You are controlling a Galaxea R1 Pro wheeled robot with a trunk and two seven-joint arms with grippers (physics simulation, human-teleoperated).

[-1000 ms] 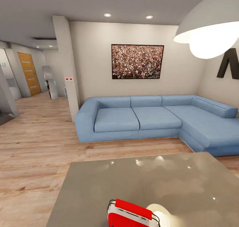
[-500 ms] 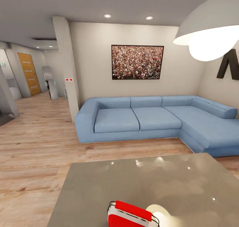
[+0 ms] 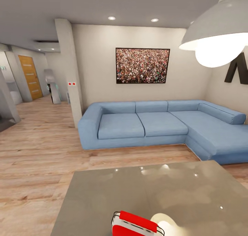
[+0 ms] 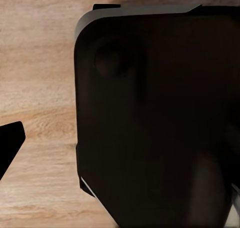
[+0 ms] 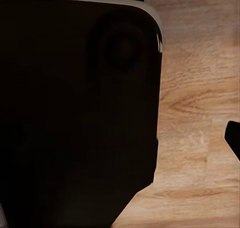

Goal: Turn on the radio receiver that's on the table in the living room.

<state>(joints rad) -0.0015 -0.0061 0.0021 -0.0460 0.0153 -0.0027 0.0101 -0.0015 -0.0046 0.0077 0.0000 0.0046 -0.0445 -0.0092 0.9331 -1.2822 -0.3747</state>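
Red radio (image 3: 135,224), cut off by the head view's lower edge, sits on the grey table (image 3: 193,198); sofa (image 3: 155,124) beyond. Gripper states cannot be told.

1. One radio receiver (image 3: 135,224) is seen, red with a pale edge band, cut off by the lower edge of the head view.
2. One table (image 3: 193,194) with a glossy grey top is counted.
3. One blue L-shaped sofa (image 3: 162,124) is counted; three back cushions are made out along its long side.
4. One framed crowd photo (image 3: 142,65) is hung on the wall.
5. One white pendant lamp (image 3: 218,36) is seen.
6. Three recessed ceiling lights (image 3: 111,18) are counted above the sofa wall.
7. One wooden door (image 3: 30,77) is seen down the hallway.
8. One square pillar (image 3: 70,74) is counted, with two small red marks on it.
9. One dark rounded block (image 4: 155,118) is seen over wood floor in each wrist view, two in all.
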